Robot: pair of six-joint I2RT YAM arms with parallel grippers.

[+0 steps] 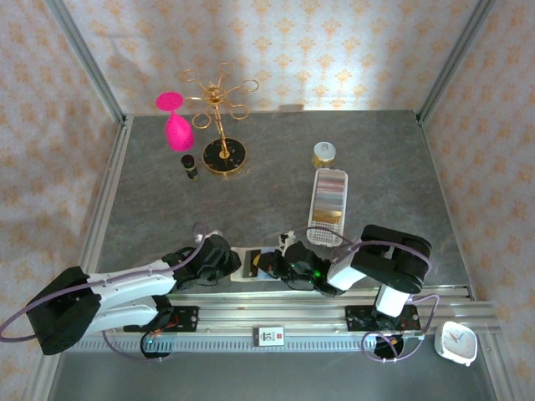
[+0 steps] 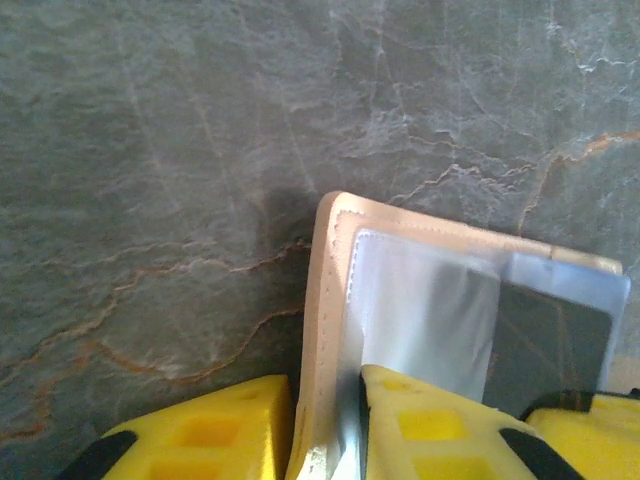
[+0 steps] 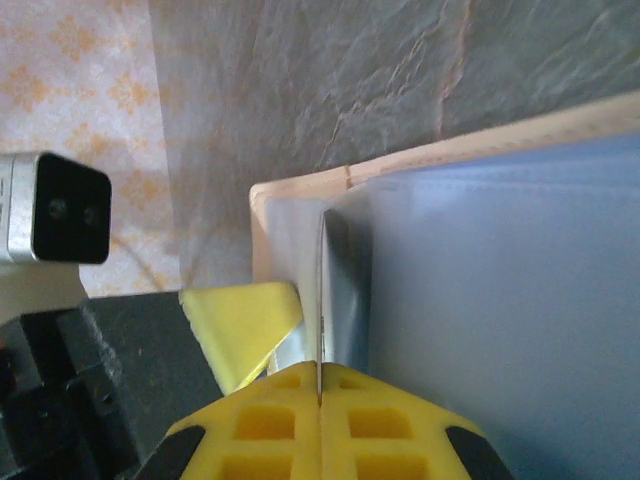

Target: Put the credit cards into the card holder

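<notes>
Right, grey marbled counter (image 1: 276,192) first. Gold branching stand (image 1: 219,125) on a black base at 11 o'clock, w/ a pink goblet-shaped thing (image 1: 175,125) at its 9. White perforated tray (image 1: 328,205) at approx 2 o'clock from ctr, coloured bits inside. White clock (image 1: 456,341) sits past the counter's near edge at 5 o'clock. Card holder (image 2: 322,280) lies open at 6 o'clock by the near edge, btwn both arms. L fingers (image 2: 210,435) are closed on its beige cover edge, one either side. R fingers (image 3: 260,420) are pinched tight on a credit card (image 3: 338,290), seen edge-on, far end in the holder's clear pocket. Pale jar (image 1: 324,153) at 1 o'clock. Dark bottle (image 1: 190,165) just beside the stand base. Small white plate (image 1: 269,336) w/ red mark on the front rail: text too small to read.
</notes>
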